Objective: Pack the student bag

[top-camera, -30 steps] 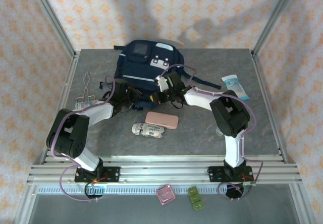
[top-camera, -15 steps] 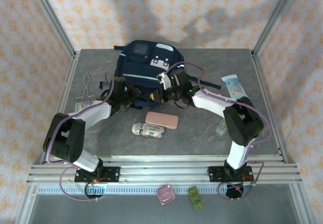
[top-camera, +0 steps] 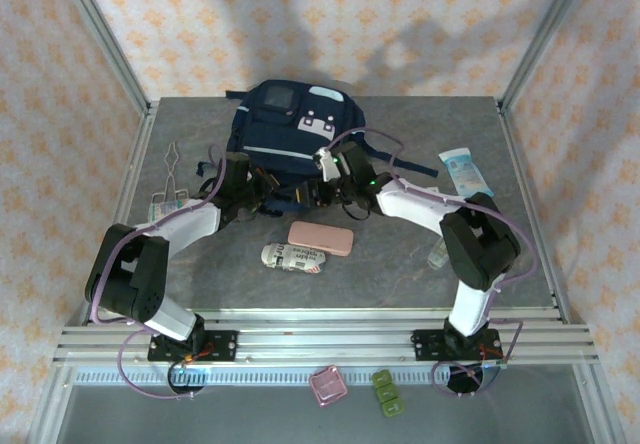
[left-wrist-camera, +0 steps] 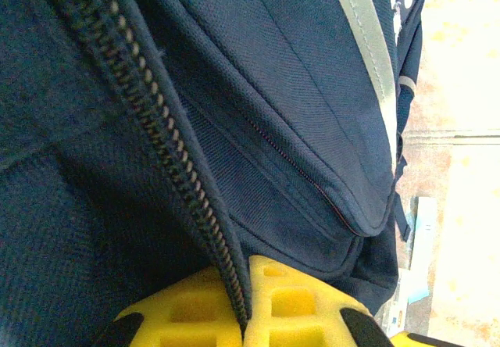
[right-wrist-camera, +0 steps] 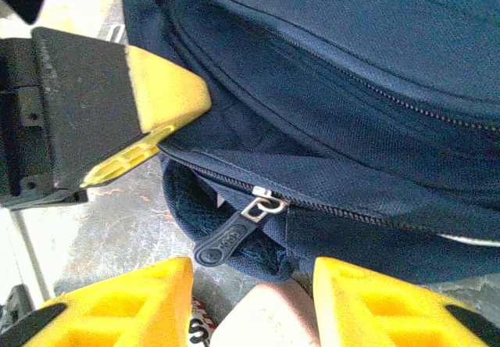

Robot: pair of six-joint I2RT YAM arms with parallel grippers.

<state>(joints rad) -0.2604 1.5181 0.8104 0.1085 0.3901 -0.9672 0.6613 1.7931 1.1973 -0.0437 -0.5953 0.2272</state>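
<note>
Our left fingers (left-wrist-camera: pixel 269 308) pinch shut on the zipper edge of the student bag (top-camera: pixel 290 129). Our right fingers (right-wrist-camera: pixel 375 296) stand apart, empty. The zipper pull (right-wrist-camera: pixel 226 241) hangs just ahead between them, its track running crosswise, so the right arm looks nearer.

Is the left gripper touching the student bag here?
Touching. The left wrist view shows the left gripper closed on the zipper edge of the student bag, fabric pinched between its yellow fingers.

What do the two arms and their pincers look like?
The left arm and right arm have black joints and white link covers, with a lilac cable looping along each. The left pincer and right pincer have black bodies and yellow fingers with square hollows.
</note>
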